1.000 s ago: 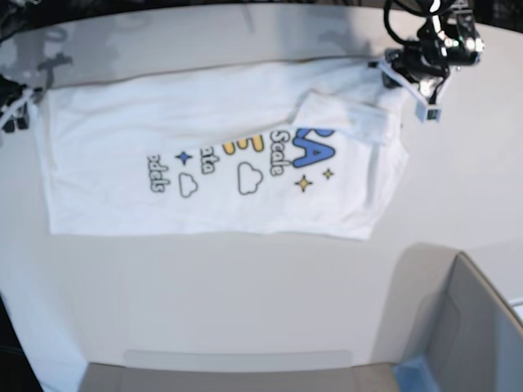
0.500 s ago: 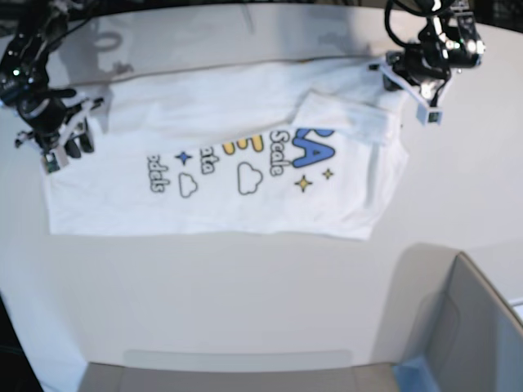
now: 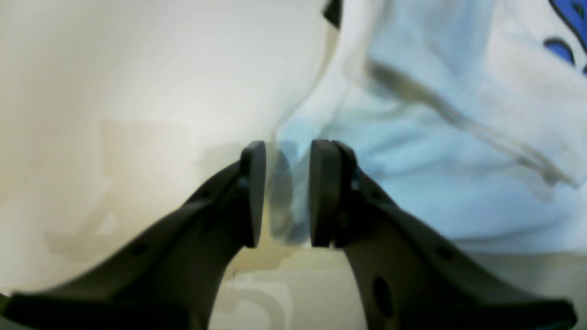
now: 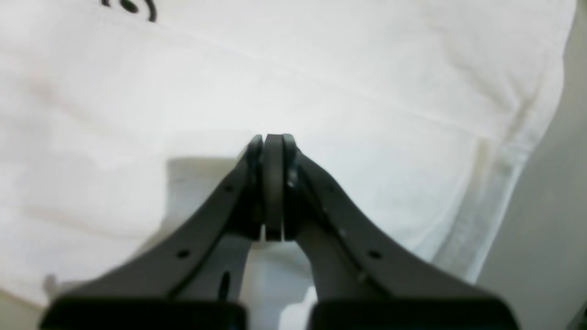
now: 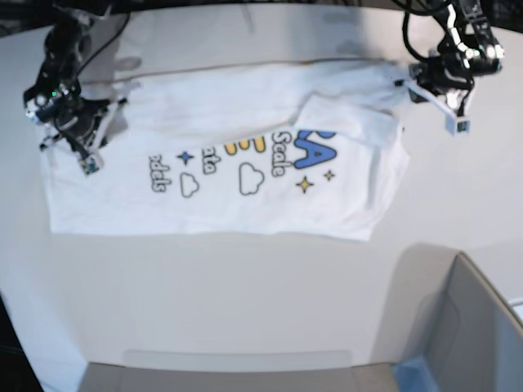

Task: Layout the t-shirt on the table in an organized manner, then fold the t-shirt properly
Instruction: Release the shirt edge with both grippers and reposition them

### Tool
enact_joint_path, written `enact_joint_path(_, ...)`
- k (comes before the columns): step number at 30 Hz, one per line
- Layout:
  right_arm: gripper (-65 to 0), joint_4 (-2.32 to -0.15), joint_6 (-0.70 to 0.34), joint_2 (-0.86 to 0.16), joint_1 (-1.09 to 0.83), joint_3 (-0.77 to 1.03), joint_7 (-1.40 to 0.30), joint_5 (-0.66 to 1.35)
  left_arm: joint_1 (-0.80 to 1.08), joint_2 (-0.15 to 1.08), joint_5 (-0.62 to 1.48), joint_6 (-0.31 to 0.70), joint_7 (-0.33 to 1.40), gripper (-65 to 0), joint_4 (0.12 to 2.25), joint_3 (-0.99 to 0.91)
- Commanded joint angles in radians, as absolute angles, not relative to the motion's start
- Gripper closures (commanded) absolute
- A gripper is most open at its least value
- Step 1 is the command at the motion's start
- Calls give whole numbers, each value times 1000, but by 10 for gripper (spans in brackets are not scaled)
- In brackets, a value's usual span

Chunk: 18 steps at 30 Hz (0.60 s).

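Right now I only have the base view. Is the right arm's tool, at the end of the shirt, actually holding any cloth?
Observer: No. The right wrist view shows the right tool shut, its pads pressed together with no cloth between them and the shirt beneath.
Operator: And the other arm?
Observer: In the left wrist view the left tool has its pads apart with a bunched fold of the shirt's edge below them, so it isn't gripped.
Operator: What lies around that fold?
Observer: Bare table beside one pad, cloth beside the other. The fold is not lifted.
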<state>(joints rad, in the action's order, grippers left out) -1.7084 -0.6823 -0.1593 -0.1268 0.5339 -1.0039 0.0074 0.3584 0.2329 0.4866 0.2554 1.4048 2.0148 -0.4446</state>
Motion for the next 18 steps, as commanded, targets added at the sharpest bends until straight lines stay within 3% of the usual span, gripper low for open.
enact_joint_path(1,0,-1698,-698,-166,-101,538,-993,-8,355,240,493,255,1396,-183,2032,-452)
enact_joint_path(10,0,-1629,-698,-168,-73,542,-987,-96,343,245,492,255,1396,-183,2029,-550)
enact_joint_path(13,0,-1629,-698,-168,-76,542,-987,-96,260,246,495,260,1396,-184,2031,-550)
enact_joint_path(18,0,-1629,-698,-168,-81,539,-987,-96,48,272,495,262,1396,-185,2026,-314)
